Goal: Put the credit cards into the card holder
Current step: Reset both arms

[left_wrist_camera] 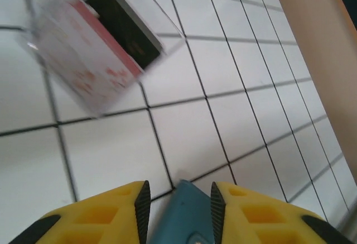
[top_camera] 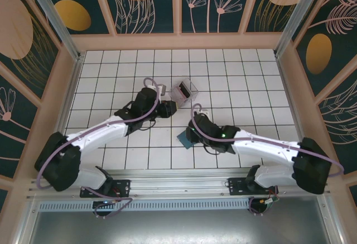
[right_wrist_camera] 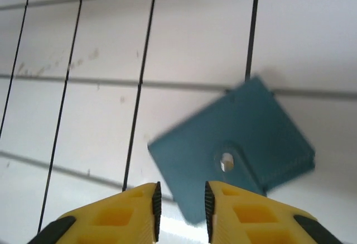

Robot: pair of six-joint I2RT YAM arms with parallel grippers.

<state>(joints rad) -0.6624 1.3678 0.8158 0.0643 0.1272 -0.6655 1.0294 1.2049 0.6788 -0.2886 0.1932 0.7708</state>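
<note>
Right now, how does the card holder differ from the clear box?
The card holder is opaque teal; the clear box is see-through, credit cards showing inside. The card holder lies flat; the clear box has raised walls. The card holder sits nearer the arm bases than the clear box. Both rest on the white tiled table, skewed to its grid.

Clear box (top_camera: 186,91) holds credit cards (top_camera: 182,92). Left gripper (top_camera: 170,106) just left of box; card holder (top_camera: 182,138) apart, on its near side.

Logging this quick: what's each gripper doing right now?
Left gripper: open, holding nothing.
Right gripper: open, holding nothing.
</note>
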